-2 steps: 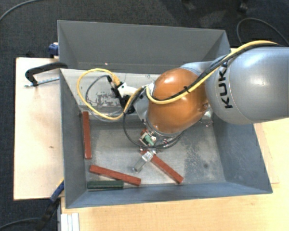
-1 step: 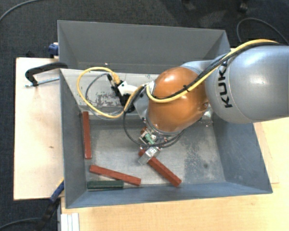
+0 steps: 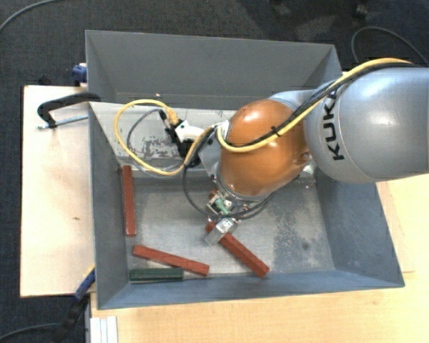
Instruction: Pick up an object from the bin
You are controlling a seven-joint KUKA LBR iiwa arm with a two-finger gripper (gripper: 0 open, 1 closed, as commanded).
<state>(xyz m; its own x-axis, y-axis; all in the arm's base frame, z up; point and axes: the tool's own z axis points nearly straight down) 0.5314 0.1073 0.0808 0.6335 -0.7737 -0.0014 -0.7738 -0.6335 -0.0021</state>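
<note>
Pale wood lies left, right and in front of the grey bin (image 3: 200, 63), and your arm reaches in from the right.
The hand (image 3: 221, 227) sits low over the bin floor near the middle, right at the upper-left end of a red-brown stick (image 3: 247, 257) that slants down toward the near wall. You cannot tell how far the hand is open, or whether it has hold of that stick. A second stick (image 3: 170, 260), also red, lies to the left, a green stick (image 3: 156, 274) just beside it, and a third stick (image 3: 129, 200) lies along the left wall.
</note>
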